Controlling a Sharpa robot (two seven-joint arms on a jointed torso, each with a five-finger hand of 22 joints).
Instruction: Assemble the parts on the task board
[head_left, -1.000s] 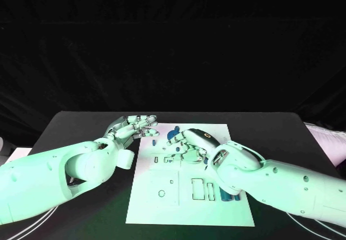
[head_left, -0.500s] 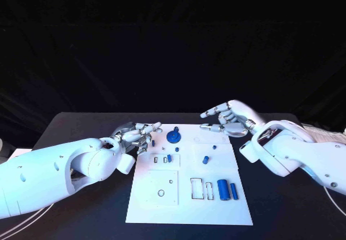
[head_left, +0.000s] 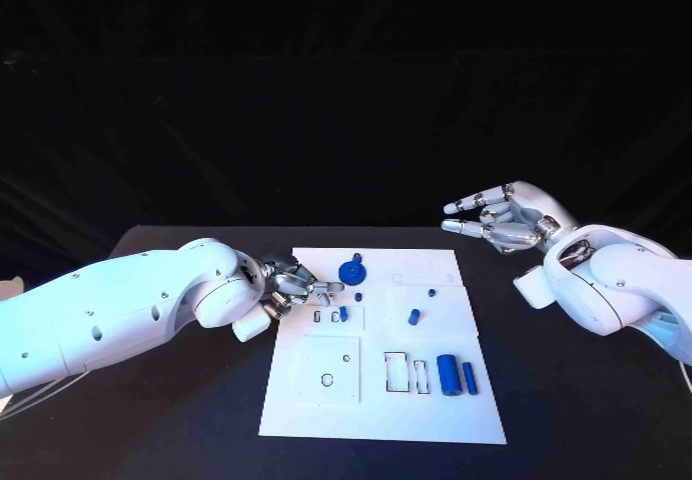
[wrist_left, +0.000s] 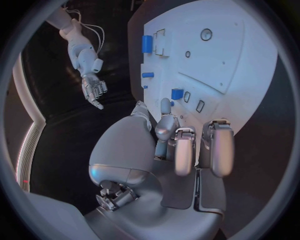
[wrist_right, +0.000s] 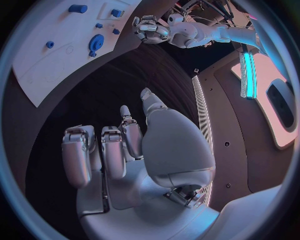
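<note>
The white task board (head_left: 332, 400) lies in the middle of the black table. A blue gear (head_left: 351, 271) stands near its far edge. Small blue parts (head_left: 413, 318) lie around the board's centre, and a thick blue cylinder (head_left: 447, 375) lies beside a thin one (head_left: 470, 378) on the right. My left hand (head_left: 296, 285) hovers at the board's left edge by the small slots, fingers loosely bent, holding nothing; the left wrist view shows its fingers (wrist_left: 185, 150) just short of a blue part (wrist_left: 177, 94). My right hand (head_left: 498, 220) is raised to the right of the board, fingers apart and empty.
Bare black table (head_left: 173, 400) surrounds the board on all sides. Outlined slots (head_left: 394, 372) and a small round hole (head_left: 327, 379) mark the board's near half. In the right wrist view the board (wrist_right: 37, 65) and gear (wrist_right: 95, 42) lie far beyond my right hand's fingers (wrist_right: 78, 155).
My right hand has lifted off the middle of the board and drawn back up and to the right, empty. My left hand has come nearer along the board's left edge, to the small slots.
</note>
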